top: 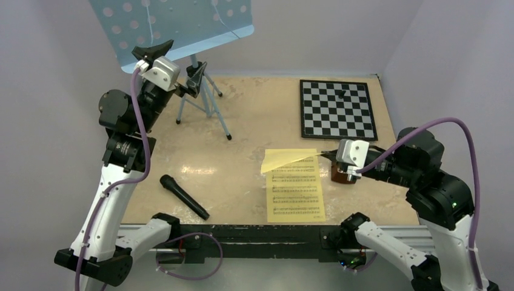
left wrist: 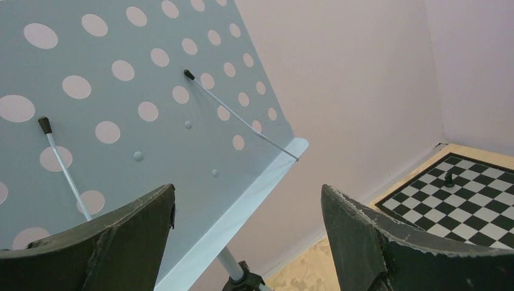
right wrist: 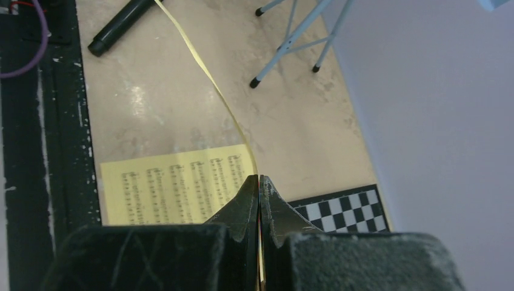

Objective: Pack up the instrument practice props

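From above, the left gripper (top: 182, 60) stands wide open and holds nothing. Its arm reaches up and forward, the wrist raised well off the table (top: 242, 121). The light-blue music stand (top: 195, 63) has its pole in the gap between the two fingers, just under the perforated tray (top: 176, 24); whether either finger touches the pole cannot be told. The right gripper (top: 325, 155) is pinched shut on a corner of the top sheet (top: 288, 159), which curls up off the yellow sheet-music pages (top: 295, 194) lying flat below and ahead of the hand. That arm is raised too, its wrist pointing across toward the left arm. The brown metronome (top: 339, 176) sits just beneath the wrist. A chessboard (top: 337, 109) lies beyond this hand and a black microphone (top: 183, 196) far past the pages.

The left wrist camera shows both fingers (left wrist: 121, 242) spread far apart around empty air. The tray (left wrist: 151, 121) fills the view ahead and above, tilted, with two wire page holders (left wrist: 242, 118) across it. The pole (left wrist: 233, 267) rises between the finger bases. The chessboard (left wrist: 473, 194) shows beyond the other finger, a dark chess piece (left wrist: 449, 177) on it.

The right wrist camera shows the fingertips (right wrist: 248, 200) pressed together on the top sheet (right wrist: 206, 73), seen edge-on and arching away. The flat pages (right wrist: 176, 188) lie beside the fingertips, the stand's legs (right wrist: 297, 36) and microphone (right wrist: 121, 27) farther out.
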You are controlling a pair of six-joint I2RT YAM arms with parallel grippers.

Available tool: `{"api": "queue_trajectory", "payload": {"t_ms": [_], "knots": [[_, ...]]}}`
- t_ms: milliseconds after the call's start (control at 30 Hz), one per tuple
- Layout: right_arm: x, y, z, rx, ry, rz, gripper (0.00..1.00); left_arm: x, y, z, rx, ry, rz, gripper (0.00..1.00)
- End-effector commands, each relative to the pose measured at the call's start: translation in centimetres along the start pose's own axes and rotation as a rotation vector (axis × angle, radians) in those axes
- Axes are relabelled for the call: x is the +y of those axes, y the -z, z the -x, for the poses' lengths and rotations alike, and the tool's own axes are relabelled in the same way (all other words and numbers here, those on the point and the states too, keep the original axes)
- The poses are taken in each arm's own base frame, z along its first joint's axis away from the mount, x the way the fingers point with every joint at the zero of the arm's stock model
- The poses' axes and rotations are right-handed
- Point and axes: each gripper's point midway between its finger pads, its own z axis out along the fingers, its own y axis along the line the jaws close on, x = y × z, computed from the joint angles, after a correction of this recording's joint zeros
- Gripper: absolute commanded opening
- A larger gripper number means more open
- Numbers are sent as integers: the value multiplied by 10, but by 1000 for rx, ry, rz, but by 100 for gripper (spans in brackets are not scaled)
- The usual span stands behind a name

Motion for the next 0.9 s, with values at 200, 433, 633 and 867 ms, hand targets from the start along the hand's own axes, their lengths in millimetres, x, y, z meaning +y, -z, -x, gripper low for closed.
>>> {"api": "queue_trajectory", "payload": {"t_ms": [200, 433, 633, 867], "knots": [[23, -17, -23, 33, -197, 66, 0, -1, 23, 10, 13, -54, -10, 94], [11, -59, -63, 170, -314, 73, 0, -4, 31, -1, 64, -64, -17, 95], [-6, -90, -101, 224, -421, -8, 0, -6, 31, -11, 101, -56, -24, 95], [0, -115, -175, 432, -584, 24, 0, -7, 25, -16, 121, -56, -40, 95]]}}
